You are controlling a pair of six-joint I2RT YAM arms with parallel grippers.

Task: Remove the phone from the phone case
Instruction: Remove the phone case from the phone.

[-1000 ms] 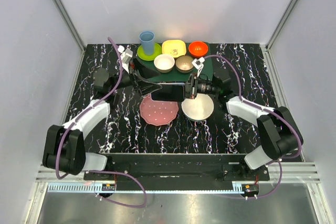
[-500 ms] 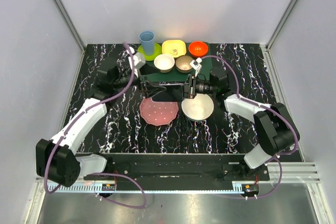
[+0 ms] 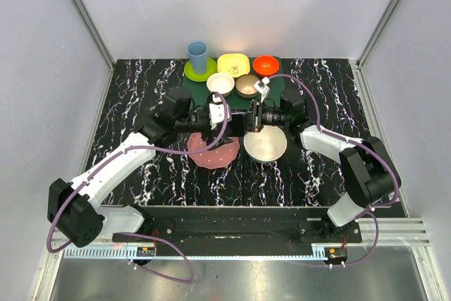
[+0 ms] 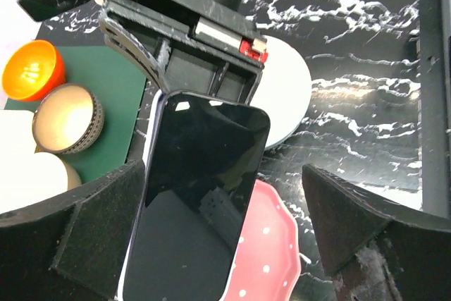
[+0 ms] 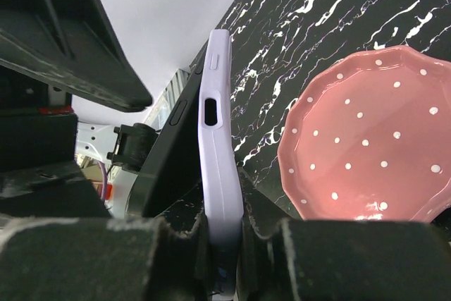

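The phone (image 4: 201, 188), black with a glossy screen, is held in the air above the plates. The lavender phone case (image 5: 215, 139) shows as a thin rim (image 4: 151, 153) along the phone's side. My right gripper (image 5: 222, 206) is shut on the case's end, with the pads pinching its lavender edge. In the right wrist view the black phone body (image 5: 173, 160) leans away from the case. My left gripper (image 4: 222, 199) is open and straddles the phone's near end. Its left pad (image 4: 99, 223) sits close beside the case rim, and its right pad (image 4: 352, 209) stands well apart.
Below the phone lie a pink dotted plate (image 3: 213, 151) and a white plate (image 3: 265, 144). At the back, on and around a dark green mat (image 3: 278, 93), stand a blue cup (image 3: 197, 54), a yellow dish (image 3: 233, 65), an orange bowl (image 3: 266, 65), a white bowl (image 3: 220, 84) and a brown bowl (image 3: 247, 85).
My left arm has swung right and inward, bringing its open fingers around the phone's free end. The right gripper has kept its hold in the same place.
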